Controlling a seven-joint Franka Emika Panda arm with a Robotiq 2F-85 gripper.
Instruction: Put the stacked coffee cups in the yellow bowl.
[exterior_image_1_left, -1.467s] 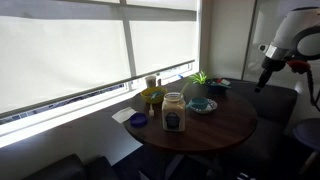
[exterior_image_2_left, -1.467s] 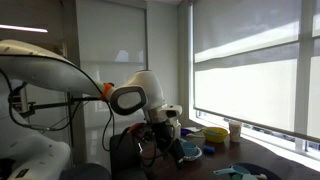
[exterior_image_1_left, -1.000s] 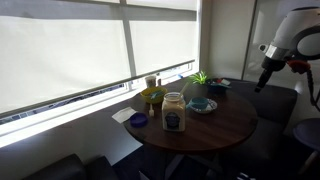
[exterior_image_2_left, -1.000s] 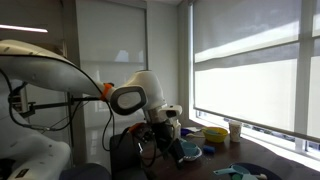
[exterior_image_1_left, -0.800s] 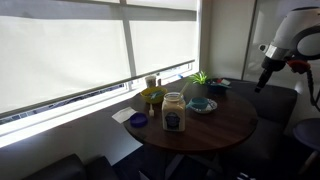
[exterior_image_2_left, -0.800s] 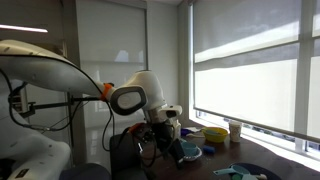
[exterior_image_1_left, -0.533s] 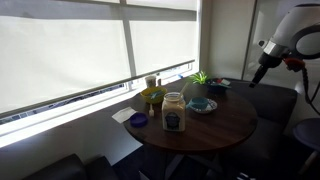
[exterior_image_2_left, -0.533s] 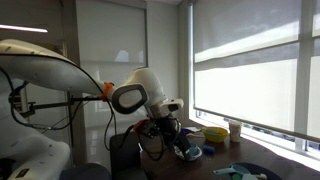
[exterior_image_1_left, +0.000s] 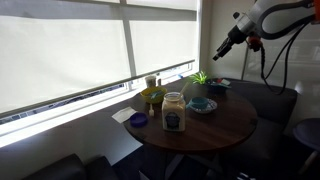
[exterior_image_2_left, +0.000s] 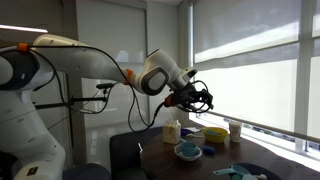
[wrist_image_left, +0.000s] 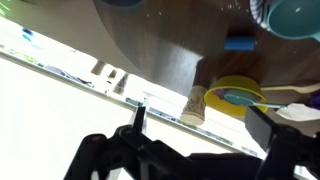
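The stacked coffee cups (exterior_image_1_left: 152, 82) stand upright near the window edge of the round table, just behind the yellow bowl (exterior_image_1_left: 151, 96). Both exterior views show them, with the cups (exterior_image_2_left: 235, 130) beside the bowl (exterior_image_2_left: 215, 134). My gripper (exterior_image_1_left: 218, 55) hangs high in the air above the table's far side, well away from the cups; it also shows in an exterior view (exterior_image_2_left: 202, 98). In the wrist view the cups (wrist_image_left: 195, 105) and the bowl (wrist_image_left: 240, 93) lie far below, between my spread fingers (wrist_image_left: 200, 135). The bowl holds a teal object. The gripper is open and empty.
A glass jar (exterior_image_1_left: 174, 112) stands mid-table. A blue bowl on a plate (exterior_image_1_left: 201, 105) and a small plant (exterior_image_1_left: 200, 78) sit behind it. A dark-blue disc (exterior_image_1_left: 138, 120) and a white paper (exterior_image_1_left: 122, 115) lie near the table edge. The window runs close behind the cups.
The arm has swung up and in from beside the table to a high position over it. The objects on the table have not moved.
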